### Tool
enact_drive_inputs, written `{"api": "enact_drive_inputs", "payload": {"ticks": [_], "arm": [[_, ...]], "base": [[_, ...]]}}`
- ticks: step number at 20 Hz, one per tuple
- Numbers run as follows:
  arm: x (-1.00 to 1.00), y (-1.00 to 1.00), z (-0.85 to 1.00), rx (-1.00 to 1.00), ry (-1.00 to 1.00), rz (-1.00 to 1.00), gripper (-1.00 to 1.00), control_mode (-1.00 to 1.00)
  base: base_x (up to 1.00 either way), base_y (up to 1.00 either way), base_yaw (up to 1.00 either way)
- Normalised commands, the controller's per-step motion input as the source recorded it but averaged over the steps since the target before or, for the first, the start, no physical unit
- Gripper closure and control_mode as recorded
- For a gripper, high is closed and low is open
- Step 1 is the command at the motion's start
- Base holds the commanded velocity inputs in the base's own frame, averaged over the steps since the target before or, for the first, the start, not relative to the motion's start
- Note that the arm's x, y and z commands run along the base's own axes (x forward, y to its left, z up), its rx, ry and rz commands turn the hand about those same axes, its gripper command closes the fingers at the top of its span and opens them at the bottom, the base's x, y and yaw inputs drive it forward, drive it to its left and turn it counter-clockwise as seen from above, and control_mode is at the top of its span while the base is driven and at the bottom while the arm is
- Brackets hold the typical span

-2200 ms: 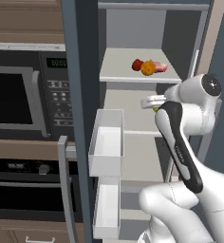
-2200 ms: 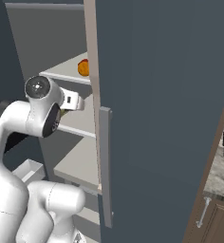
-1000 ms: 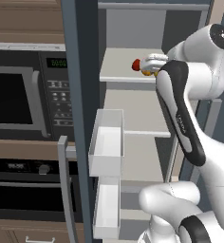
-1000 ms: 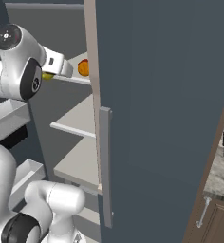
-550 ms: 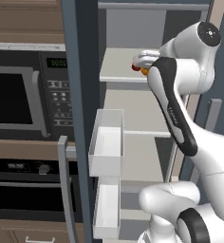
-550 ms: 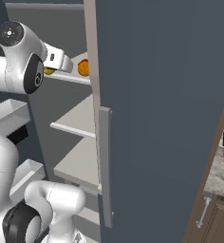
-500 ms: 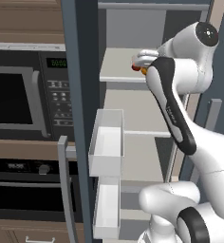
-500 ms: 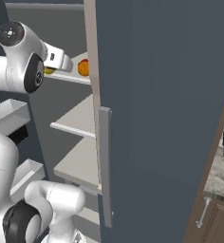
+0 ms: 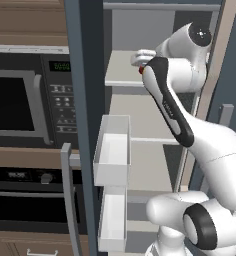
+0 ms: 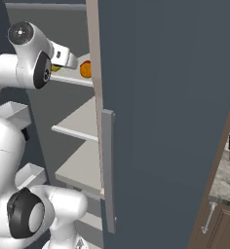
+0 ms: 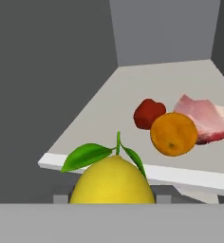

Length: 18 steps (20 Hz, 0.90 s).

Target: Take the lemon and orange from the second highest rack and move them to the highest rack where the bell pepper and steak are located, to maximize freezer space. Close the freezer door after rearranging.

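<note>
Lemon: we see the lemon [image 11: 112,181] large at the bottom of the hand view, bright yellow with a green stem and two leaves on top, in front of the front edge of the highest rack [image 11: 133,118]. In the right base view a sliver of yellow [image 10: 55,68] shows just behind the wrist.
Hand: we find the hand [image 10: 68,58] raised to the highest rack's front edge; its fingers are pressed in on the lemon, the tips showing on either side of it in the hand view. In the left base view the hand [image 9: 140,58] sits at that same shelf edge.
Orange: we see the orange [image 11: 173,134] already on the highest rack, near the front edge, also visible in the right base view [image 10: 86,69].
Bell pepper: the dark red bell pepper [image 11: 148,113] stands just behind and left of the orange in the hand view; whether they touch we cannot tell. A speck of red [image 9: 141,70] shows beside the arm in the left base view.
Steak: the pink steak [image 11: 206,118] lies flat behind and right of the orange, overlapped by it in the hand view.
Freezer: we see the freezer [image 9: 125,97] standing open, its pale shelves stepping down below the highest rack.
Freezer door: the freezer door [image 9: 82,125] is swung wide open, white bins [image 9: 113,149] on its inner face.
Surroundings: a black microwave [image 9: 25,97] and an oven [image 9: 27,202] sit left of the door.
</note>
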Motion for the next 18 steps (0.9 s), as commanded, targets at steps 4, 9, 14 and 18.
{"api": "enact_drive_inputs", "payload": {"ticks": [4, 9, 14, 18], "arm": [[0.5, 0.09, -0.05, 0.0, 0.0, 0.0, 1.0, -1.0], [0.45, 0.16, -0.13, 0.0, 0.0, 0.0, 1.0, -1.0], [0.45, 0.15, -0.16, 0.0, 0.0, 0.0, 1.0, -1.0], [0.47, 0.09, -0.11, 0.0, 0.0, 0.0, 1.0, -1.0]], "base": [[0.0, 0.0, 0.0], [0.0, 0.0, 0.0], [0.0, 0.0, 0.0], [0.0, 0.0, 0.0]]}}
